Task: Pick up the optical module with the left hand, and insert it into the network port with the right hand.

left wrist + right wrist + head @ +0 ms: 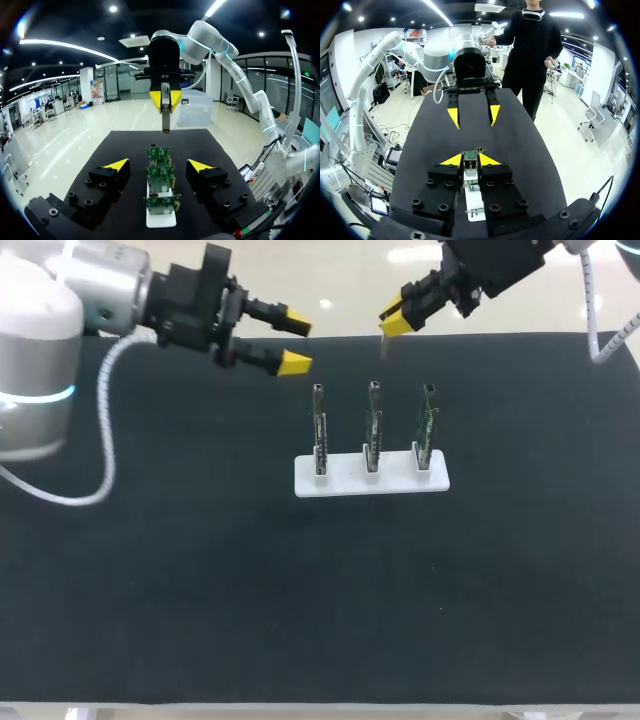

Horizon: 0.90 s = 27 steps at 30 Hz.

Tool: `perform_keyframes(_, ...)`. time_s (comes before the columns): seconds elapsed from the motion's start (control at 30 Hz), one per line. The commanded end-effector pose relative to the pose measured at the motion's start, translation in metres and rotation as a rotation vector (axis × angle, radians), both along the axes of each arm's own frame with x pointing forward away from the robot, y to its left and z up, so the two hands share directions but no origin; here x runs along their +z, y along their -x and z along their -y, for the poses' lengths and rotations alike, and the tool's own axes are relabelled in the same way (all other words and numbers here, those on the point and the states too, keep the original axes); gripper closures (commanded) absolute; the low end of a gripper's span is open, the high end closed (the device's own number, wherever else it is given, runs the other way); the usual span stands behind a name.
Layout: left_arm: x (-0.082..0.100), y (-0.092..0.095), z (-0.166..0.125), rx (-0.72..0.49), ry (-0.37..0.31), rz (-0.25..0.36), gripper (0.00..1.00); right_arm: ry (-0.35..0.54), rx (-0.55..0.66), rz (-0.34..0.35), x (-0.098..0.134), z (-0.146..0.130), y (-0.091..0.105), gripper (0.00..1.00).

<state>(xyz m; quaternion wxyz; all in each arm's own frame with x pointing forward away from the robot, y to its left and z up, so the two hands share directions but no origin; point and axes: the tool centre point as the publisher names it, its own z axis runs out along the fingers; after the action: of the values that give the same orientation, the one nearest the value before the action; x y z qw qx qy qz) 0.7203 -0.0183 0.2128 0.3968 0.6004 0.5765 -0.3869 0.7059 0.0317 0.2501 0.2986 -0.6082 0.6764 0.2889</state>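
My right gripper [394,322] hangs above the back of the table, shut on a small thin optical module [383,344] that points down from its yellow tips. The left wrist view has that gripper [165,101] and the module [165,121] straight ahead. My left gripper [291,341] is open and holds nothing, a short way to the left of it. A white stand [340,480] carries three upright green port boards [373,425] in a row, below and in front of both grippers. In the right wrist view the module [469,159] sits between my fingertips, with the open left gripper [473,115] ahead.
A black mat [300,610] covers the table, with wide bare room in front of the stand. The left arm's white cable [105,440] loops over the left side. Another white cable [598,330] hangs at the back right.
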Motion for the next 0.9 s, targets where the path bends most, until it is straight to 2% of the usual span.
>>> perform_keyframes(0.03,0.012,-0.001,-0.023,-0.018,-0.134,-0.012,0.0,0.002,0.007,-0.002,0.0,0.002,-0.002,1.0)
perform_keyframes(0.13,0.008,-0.001,-0.031,-0.026,-0.197,-0.021,0.0,0.006,0.01,-0.001,0.0,0.003,-0.003,1.0)
perform_keyframes(0.27,0.01,0.001,-0.043,-0.041,-0.224,-0.022,0.0,0.007,0.01,0.0,-0.001,0.002,-0.005,1.0)
perform_keyframes(0.33,0.012,0.001,-0.047,-0.044,-0.226,-0.021,0.0,0.008,0.008,0.001,-0.002,0.002,-0.006,1.0)
perform_keyframes(0.43,0.015,0.0,-0.045,-0.048,-0.214,-0.052,0.0,0.012,0.008,0.003,-0.002,0.002,-0.007,1.0)
perform_keyframes(0.7,0.016,0.0,-0.045,-0.054,-0.205,-0.051,0.0,0.028,0.021,0.003,-0.003,0.006,-0.011,1.0)
perform_keyframes(0.9,0.016,0.0,-0.045,-0.054,-0.205,-0.051,0.0,0.055,0.063,-0.025,-0.008,0.019,-0.018,1.0)
